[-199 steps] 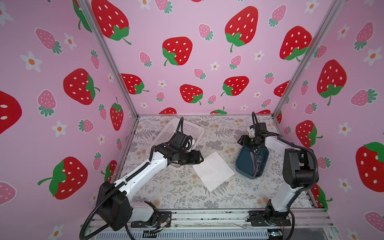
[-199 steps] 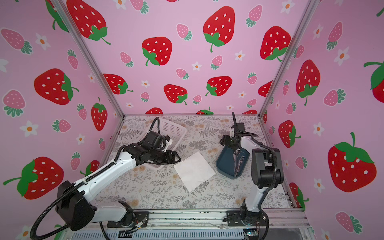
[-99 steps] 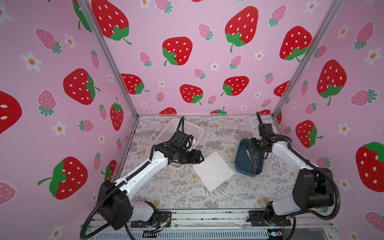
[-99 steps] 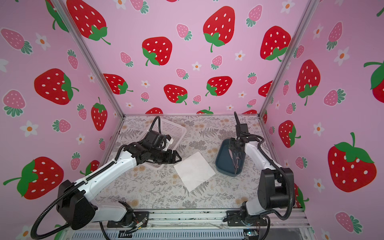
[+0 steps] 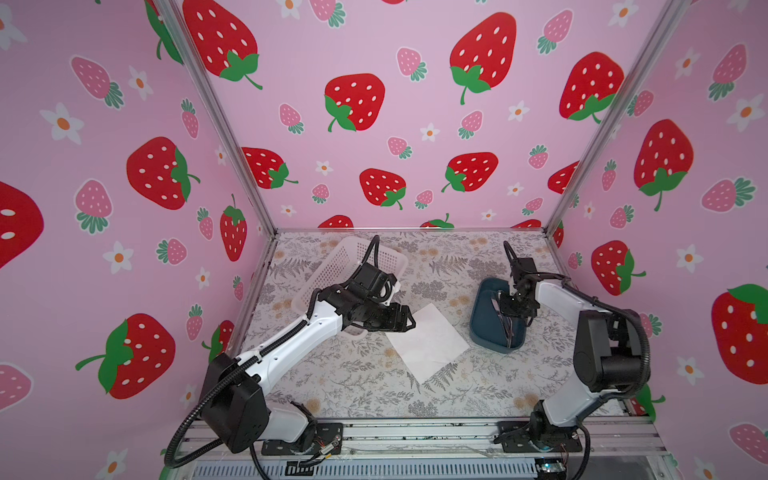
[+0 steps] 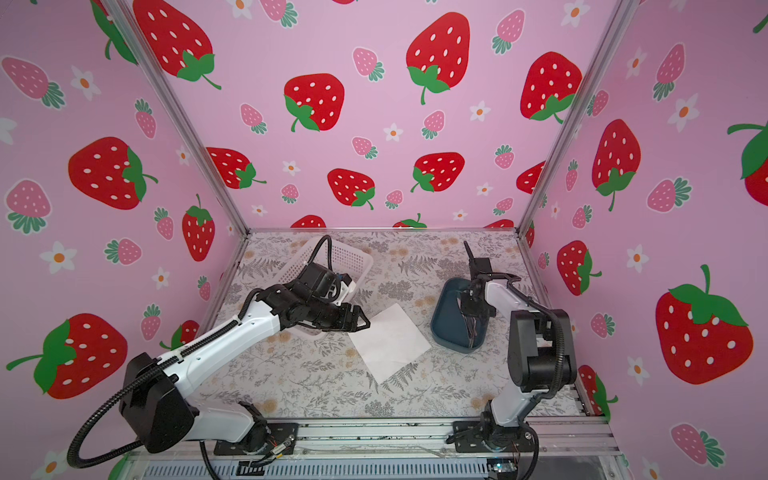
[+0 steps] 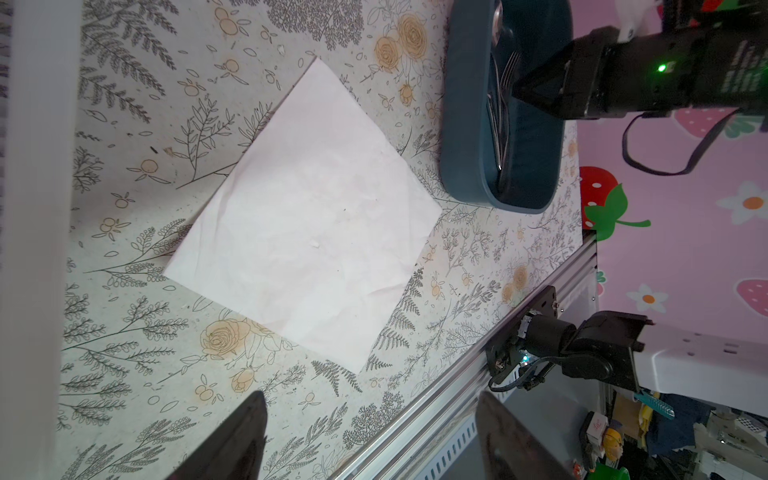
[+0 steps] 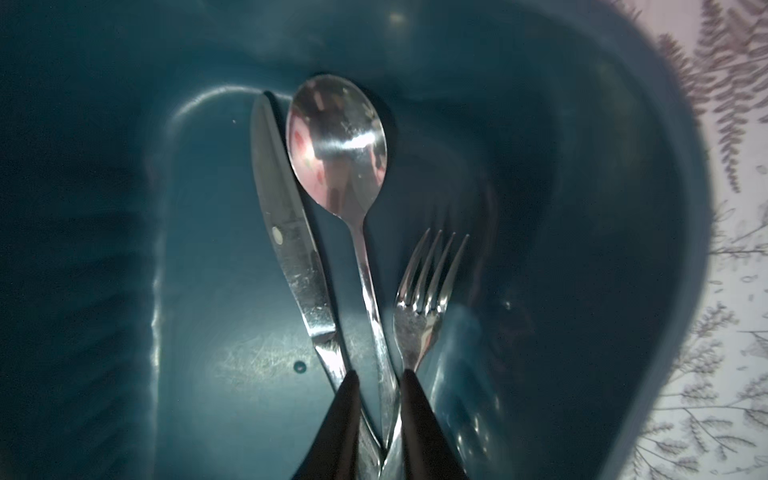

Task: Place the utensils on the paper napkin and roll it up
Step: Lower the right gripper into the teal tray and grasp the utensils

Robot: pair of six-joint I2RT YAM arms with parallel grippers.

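From my screens the flowered desk (image 5: 353, 386) carries everything. The white basket (image 5: 332, 266) sits at the far left. The paper napkin (image 5: 428, 340) lies flat and bare in the middle, one corner pointing toward me. Just to its right, not touching it, is the blue tub (image 5: 478, 320), which holds all the utensils (image 5: 504, 328). My left pincer (image 7: 371, 395) hangs spread wide and empty over the napkin's far left edge, near the basket. My right pincer (image 8: 378, 374) is down inside the tub, jaws part open and still moving above the handles of the utensils (image 8: 338, 137), not yet closed on any. The fork (image 8: 419, 316) lies alongside, its handle slipping under one jaw. To do this pick well I would squeeze fully before lifting, then rise straight up until clear of the tub's wall. I would watch the wrist view for the knife or fork sliding loose. If only the spoon comes, I would carry it left, lay it across the napkin's middle, then go for the rest.
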